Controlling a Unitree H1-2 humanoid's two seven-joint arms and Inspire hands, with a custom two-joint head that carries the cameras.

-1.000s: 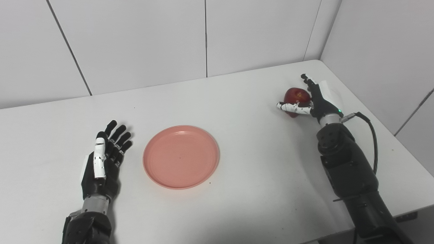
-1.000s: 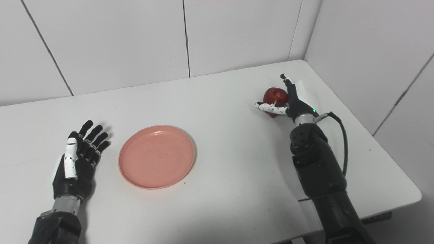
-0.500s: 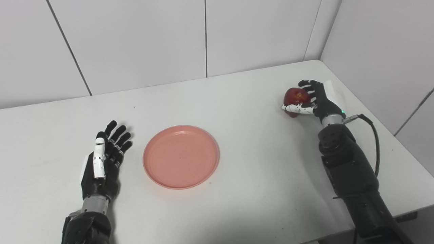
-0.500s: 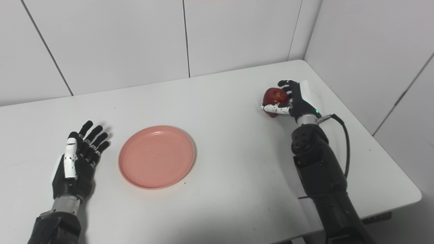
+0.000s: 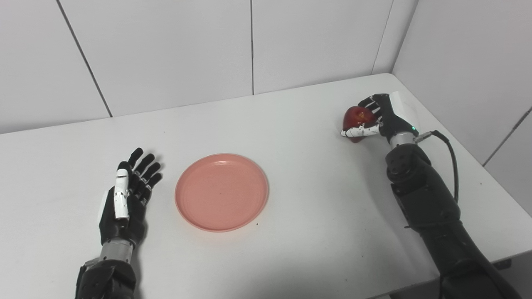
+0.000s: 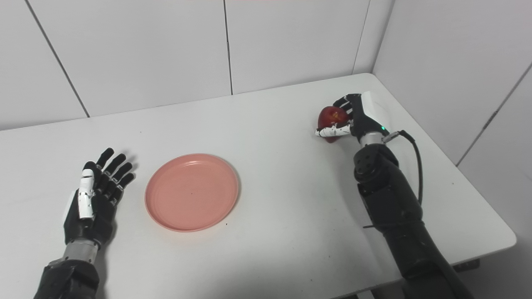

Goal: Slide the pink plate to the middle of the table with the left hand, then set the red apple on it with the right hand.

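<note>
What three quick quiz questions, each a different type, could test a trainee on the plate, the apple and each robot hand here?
1. True or false: the red apple lies on the pink plate.
2. Which robot hand holds the apple? A: left robot hand. B: right robot hand.
3. Fill in: the left robot hand rests open on the table, to the ___ of the plate in the picture.

Key: 1 false; 2 B; 3 left.

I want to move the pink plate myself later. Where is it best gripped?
Judging by its flat, shallow shape, take the plate at its raised rim, pinching from its left edge, where the open left hand rests beside it. Its middle offers nothing to grip.
</note>
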